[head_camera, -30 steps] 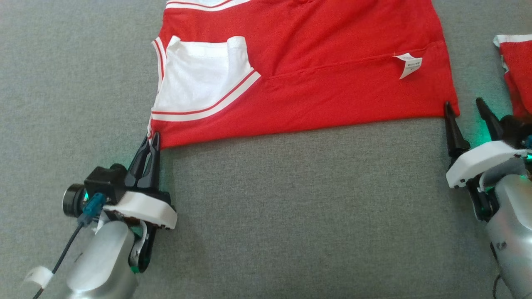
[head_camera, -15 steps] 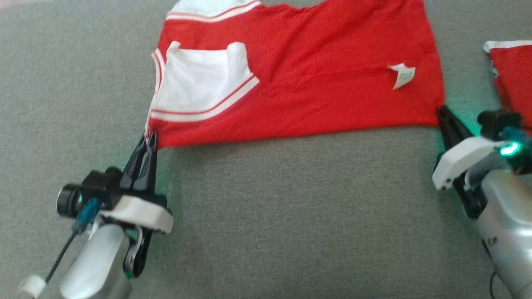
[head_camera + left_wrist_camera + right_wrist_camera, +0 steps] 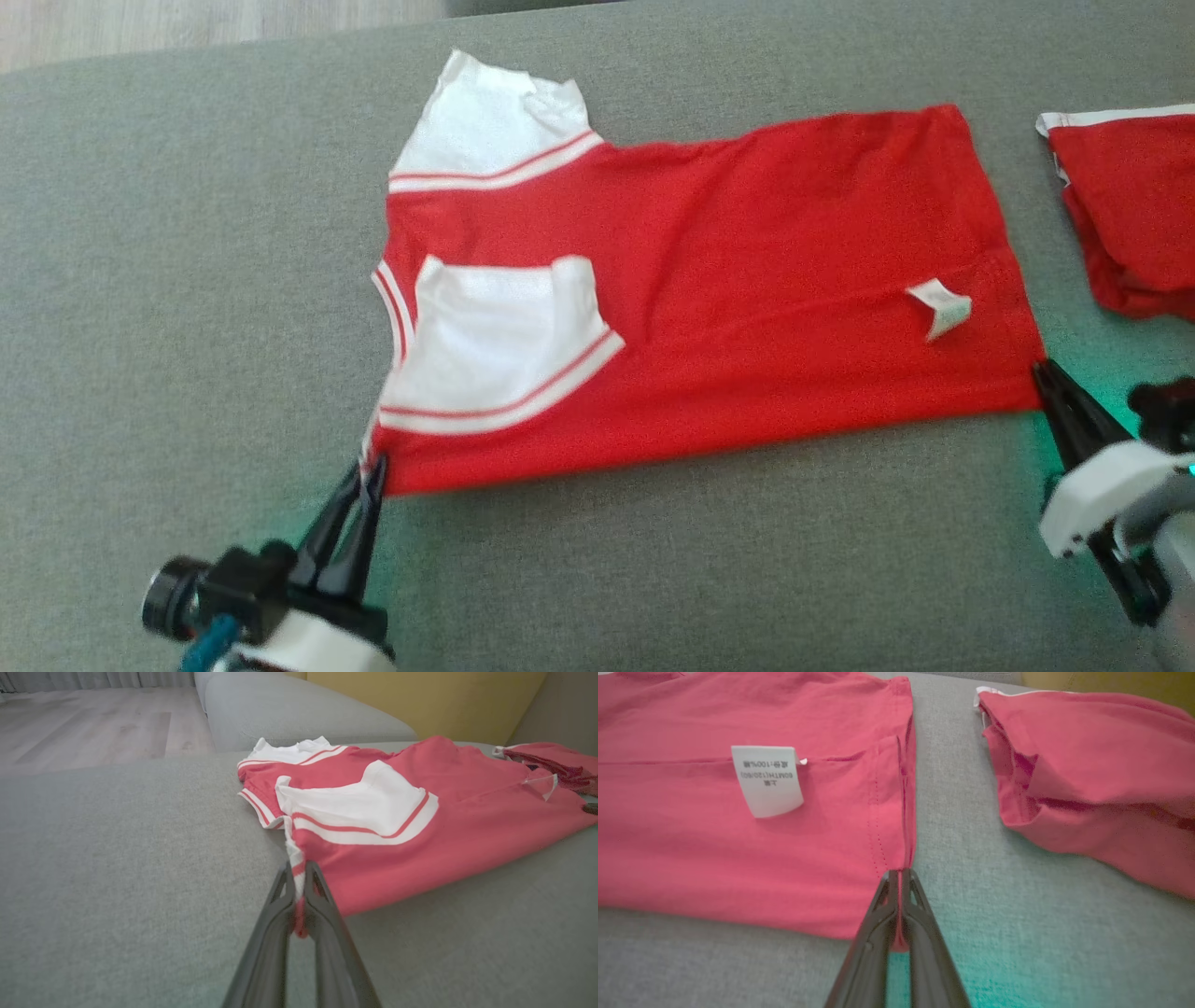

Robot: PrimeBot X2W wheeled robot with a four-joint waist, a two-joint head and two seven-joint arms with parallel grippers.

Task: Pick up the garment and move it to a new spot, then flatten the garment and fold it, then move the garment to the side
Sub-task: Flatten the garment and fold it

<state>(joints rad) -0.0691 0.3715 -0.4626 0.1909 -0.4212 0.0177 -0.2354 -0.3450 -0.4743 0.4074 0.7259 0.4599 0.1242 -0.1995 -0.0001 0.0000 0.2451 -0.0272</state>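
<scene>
Right hand (image 3: 1044,373) has snapped closed since a second ago. Its two dark fingers were spread beside the hem corner, and now they clench that corner of the red short-sleeved shirt with white, red-striped sleeves (image 3: 747,280). The head camera has tipped too, so the whole picture sits differently. Left hand (image 3: 369,471) is clamped on the opposite near corner, and its wrist view shows cloth pinched between the fingers (image 3: 314,891).

The shirt lies spread on a grey upholstered surface (image 3: 653,560), its near edge stretched between the two hands. Beyond it come a pale wooden floor (image 3: 93,723), a grey cushion (image 3: 289,709) and a yellow panel (image 3: 420,695). Green light glows on the grey surface by the right hand.

A white care label (image 3: 768,781) stands out from the side seam. Its print looks like "60MTH(120/60)" and "100%", and the rest is too small to read. A second red garment (image 3: 1130,224) lies bunched at the right, apart from the shirt and cut off by the frame edge.
</scene>
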